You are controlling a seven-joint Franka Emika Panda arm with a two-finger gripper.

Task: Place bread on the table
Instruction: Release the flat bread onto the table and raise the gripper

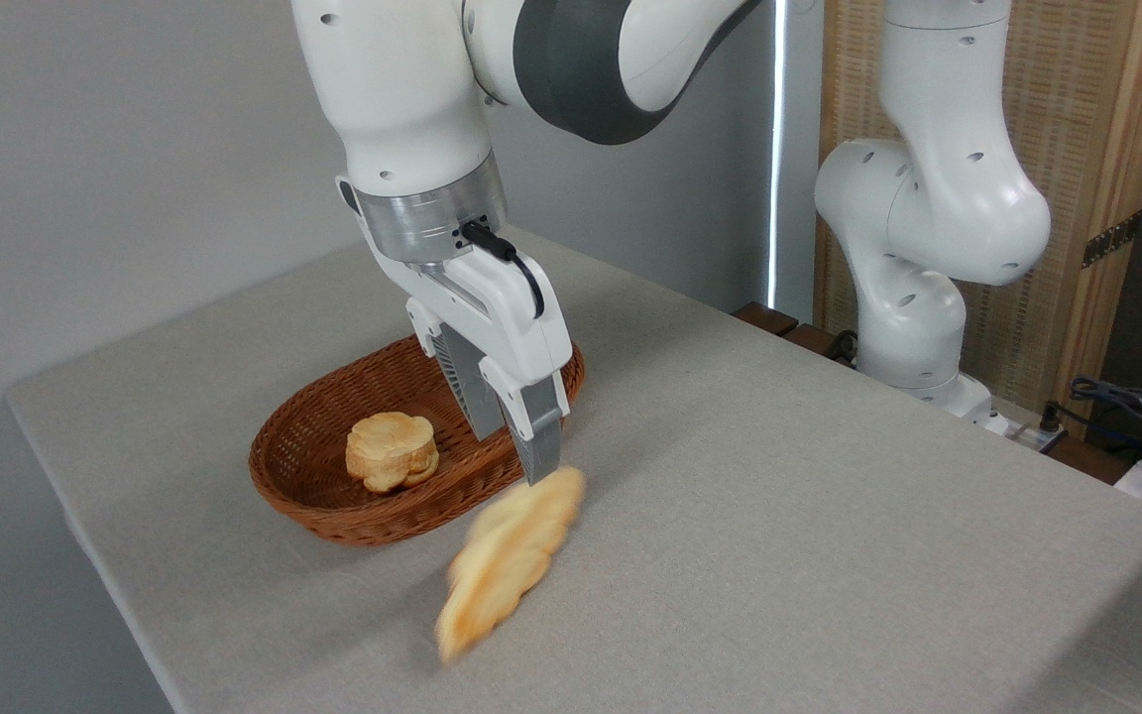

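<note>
you've let go of the bread outside the basket, and it's falling to the table toward its front edge, just beside the basket's right rim. it's blurred, so it's moving. its top end sits right at the gripper fingertips; the lower end points down toward the front edge, and you can't tell if it's touching the cloth yet.

fingers: they're opening at the loaf's upper tip, letting go of it.

handling, judged: long flat leaf-shaped loaf, probably light and fairly stiff, scalloped edges look crumbly. held at one end it dangles and swings, so a grip nearer the middle across the narrow width would be steadier. crust likely dry, not slippery, but a hard squeeze could crack a segment.

containers: brown wicker oval basket near the table's left side, holds one small round bun at its left-middle. nothing else visible inside. bun isn't the target, leave it.

table's grey cloth is flat and bare right of the loaf, plenty of room to lay it down.
</note>
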